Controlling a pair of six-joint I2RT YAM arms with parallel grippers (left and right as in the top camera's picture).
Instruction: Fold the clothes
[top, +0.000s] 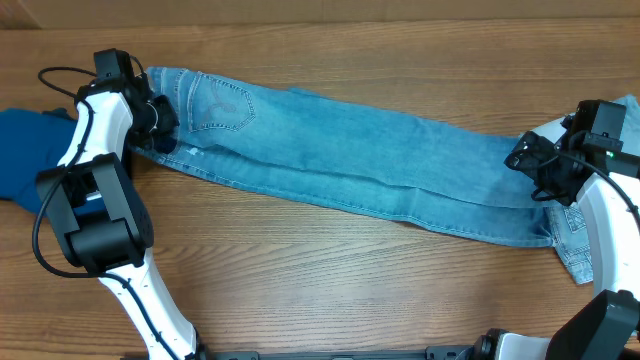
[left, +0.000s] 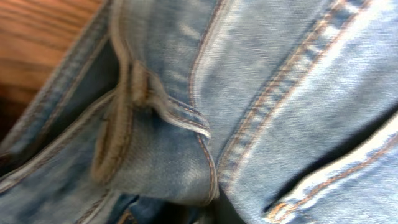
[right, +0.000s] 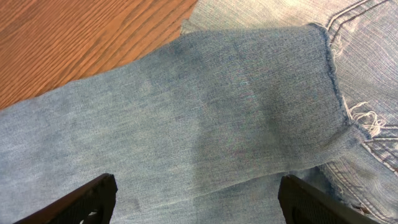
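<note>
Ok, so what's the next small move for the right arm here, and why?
Probably lower the right gripper and close it on the jeans near the frayed hem. Its fingers stand open above the leg end, gripping nothing, while the left gripper sits at the waistband.

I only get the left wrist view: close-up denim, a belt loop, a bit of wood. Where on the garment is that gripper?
Observer: The left gripper is at the waistband end of the light blue denim jeans, which lie lengthwise across the wooden table.
Operator: And the other arm?
Observer: The right gripper is open over the frayed leg hem at the opposite end.
Operator: Anything else out there?
Observer: A dark blue cloth lies past the waistband end, beside the left arm.
</note>
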